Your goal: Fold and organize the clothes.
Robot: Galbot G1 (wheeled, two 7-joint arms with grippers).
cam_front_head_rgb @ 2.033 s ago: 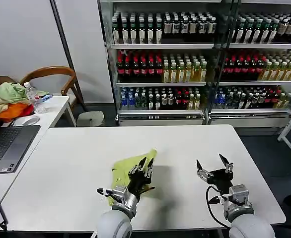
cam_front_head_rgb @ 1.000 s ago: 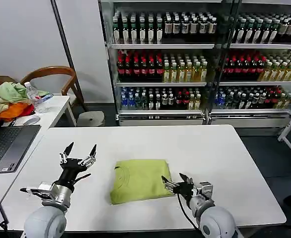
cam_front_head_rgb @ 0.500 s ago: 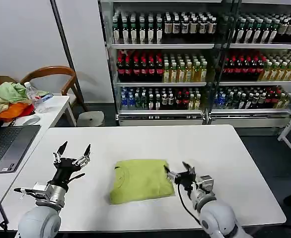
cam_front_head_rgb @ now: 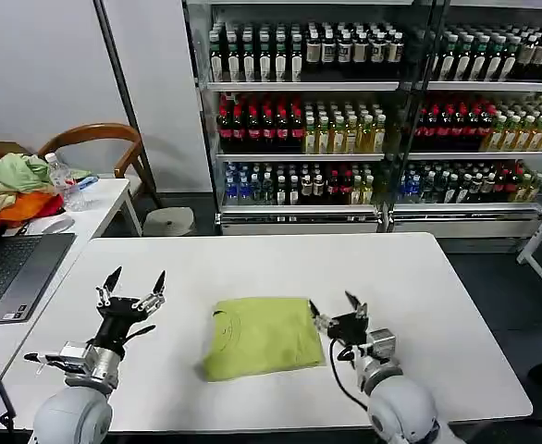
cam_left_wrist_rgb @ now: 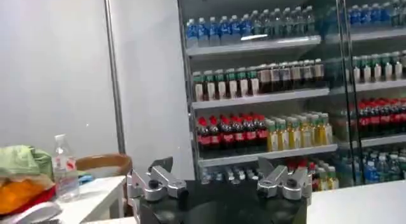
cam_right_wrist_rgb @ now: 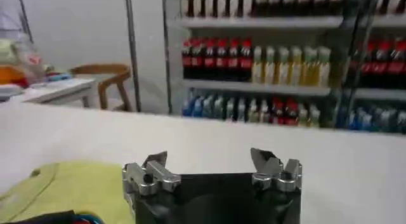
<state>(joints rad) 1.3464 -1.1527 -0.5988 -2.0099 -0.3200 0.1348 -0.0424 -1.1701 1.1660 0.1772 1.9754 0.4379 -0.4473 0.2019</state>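
The white table (cam_front_head_rgb: 419, 277) spreads before me, and far behind it stand the coolers (cam_front_head_rgb: 373, 111) full of bottles. To my left is a side table (cam_front_head_rgb: 95, 208) with a laptop (cam_front_head_rgb: 12, 273), a heap of garments (cam_front_head_rgb: 17, 185) and a water bottle (cam_front_head_rgb: 60, 176), with a chair (cam_front_head_rgb: 95, 139) behind it. On my table, near its middle and toward my near edge, the T-shirt (cam_front_head_rgb: 257, 335) lies folded into a flat, roughly square packet with its collar on the left. My left gripper (cam_front_head_rgb: 130, 294) hangs above the bare tabletop, well to the left of the shirt, jaws spread wide and holding nothing. My right gripper (cam_front_head_rgb: 338, 313) sits just beside the shirt's right edge, jaws also wide apart and empty; from its wrist I see the shirt (cam_right_wrist_rgb: 70, 184) just off one finger (cam_right_wrist_rgb: 147, 174).
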